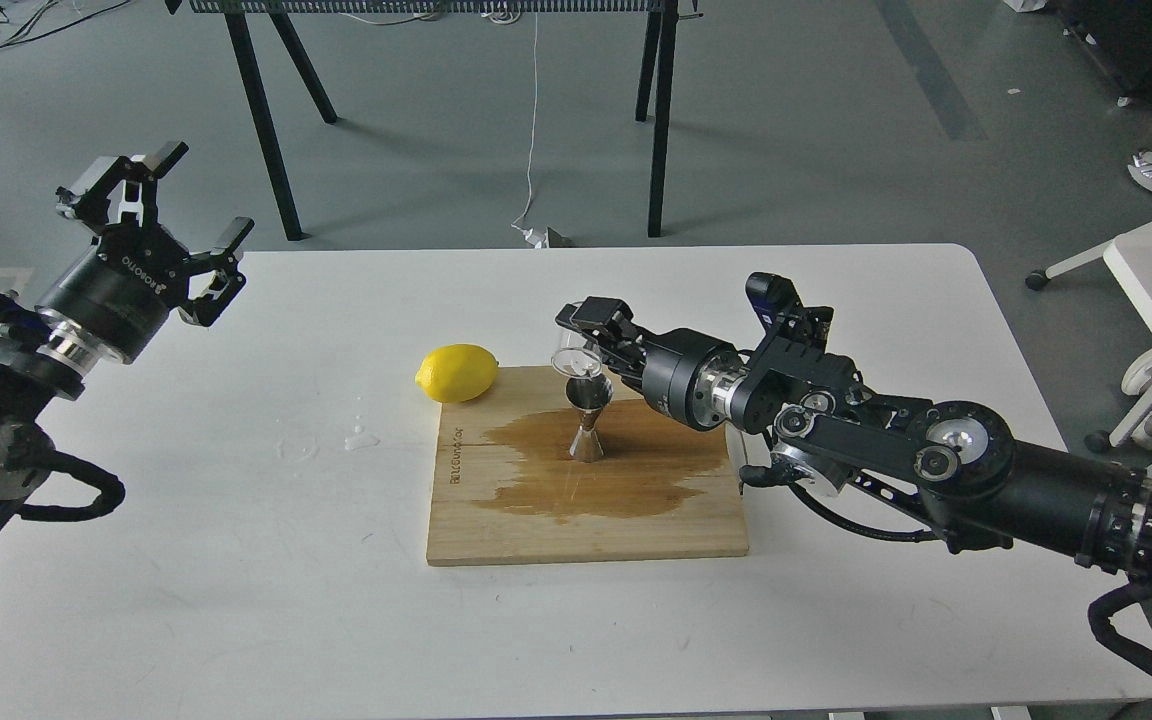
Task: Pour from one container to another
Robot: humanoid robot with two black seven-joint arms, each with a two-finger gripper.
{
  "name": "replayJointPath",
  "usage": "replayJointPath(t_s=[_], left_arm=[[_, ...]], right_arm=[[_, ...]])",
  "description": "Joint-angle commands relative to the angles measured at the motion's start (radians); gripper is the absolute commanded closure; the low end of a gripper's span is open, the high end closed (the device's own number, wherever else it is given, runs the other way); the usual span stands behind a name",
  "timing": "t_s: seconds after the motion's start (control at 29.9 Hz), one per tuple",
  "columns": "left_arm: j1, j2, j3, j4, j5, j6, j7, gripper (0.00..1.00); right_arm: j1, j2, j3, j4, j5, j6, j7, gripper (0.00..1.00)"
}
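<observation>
- The clear cup (574, 358) sat at the frame's centre, clamped in the right claw (588, 345) and tipped on its side, its rim just above the mouth of the steel jigger (589, 420).
- The jigger stood upright on the wooden board (636, 525), in the middle of a broad wet stain (626, 470).
- The pour itself seemed the step in hand; no stream could be made out, and whether the cup held anything could not be told.
- The next move probably called for righting the cup over the jigger without knocking it.
- A lemon (456, 372) lay at the board's upper-left corner.
- A few droplets (361, 436) marked the white worktop (236, 600) left of the board.
- The left claw (176, 215) hung at upper left, fingers apart and holding nothing, well clear.
- Beyond lay grey floor, black table legs (261, 110) and a dangling cable (533, 130).
</observation>
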Motion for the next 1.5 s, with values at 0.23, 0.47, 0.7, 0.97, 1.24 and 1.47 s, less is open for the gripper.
replayJointPath(t_s=[0.23,0.47,0.7,0.97,1.24,1.47], left_arm=[[-0.002,0.002,0.0,0.0,0.0,0.0,0.0,0.1],[0.0,0.002,0.0,0.0,0.0,0.0,0.0,0.1],[0.0,0.002,0.0,0.0,0.0,0.0,0.0,0.1],[0.0,0.004,0.0,0.0,0.0,0.0,0.0,0.1],[0.0,0.008,0.0,0.0,0.0,0.0,0.0,0.1],[0.003,-0.001,0.0,0.0,-0.006,0.0,0.0,0.1]], right_arm=[[0.051,-0.003,-0.074,0.0,-0.001,0.0,0.0,0.66],[0.07,-0.006,-0.117,0.0,-0.002,0.0,0.0,0.66],[0.08,-0.005,-0.117,0.0,-0.018,0.0,-0.002,0.66],[0.062,-0.043,-0.033,0.037,0.022,-0.003,0.009,0.66],[-0.139,-0.133,0.221,0.143,0.122,0.012,0.035,0.66],[-0.481,-0.149,0.643,0.244,0.293,0.046,0.087,0.66]])
